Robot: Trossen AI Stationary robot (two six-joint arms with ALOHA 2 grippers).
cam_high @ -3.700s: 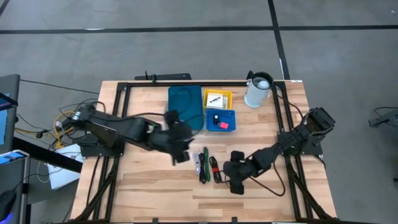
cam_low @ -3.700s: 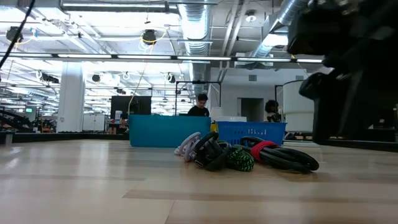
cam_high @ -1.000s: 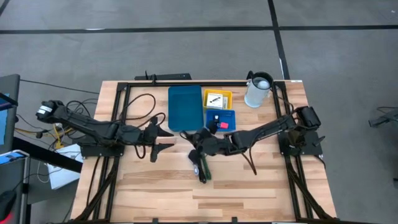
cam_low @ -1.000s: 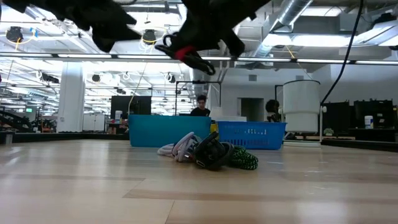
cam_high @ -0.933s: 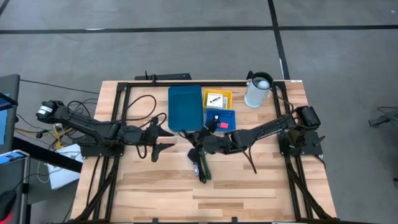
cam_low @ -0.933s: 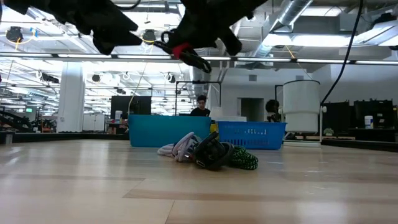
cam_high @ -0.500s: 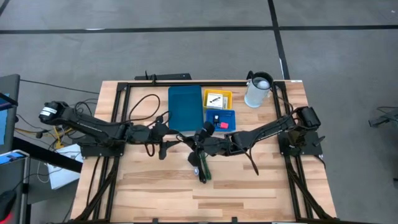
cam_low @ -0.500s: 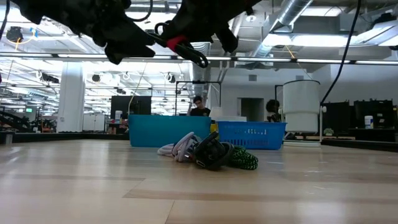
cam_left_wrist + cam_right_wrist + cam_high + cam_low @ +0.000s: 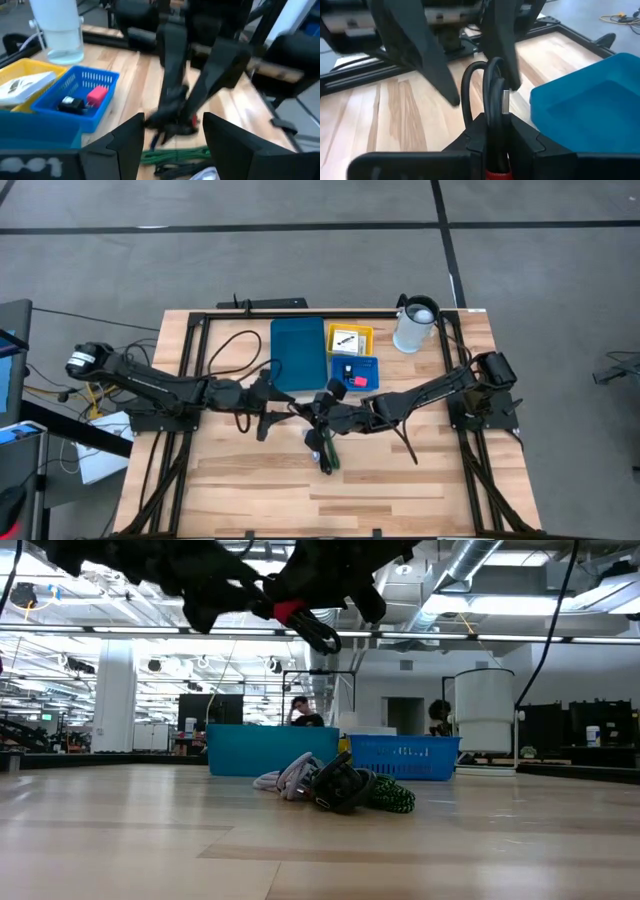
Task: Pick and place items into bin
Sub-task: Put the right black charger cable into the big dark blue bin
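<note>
Cable (image 9: 492,102), looped, black with a red band, sits pinched in our right gripper (image 9: 325,408), lifted clear for carrying to the bin (image 9: 298,352) just beyond. From our left wrist, our left gripper (image 9: 172,137) is spread empty, facing it.

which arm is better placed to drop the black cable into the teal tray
The right: its hand is shut on the looped black cable, raised beside the teal tray. The left hand is open and holds nothing.
</note>
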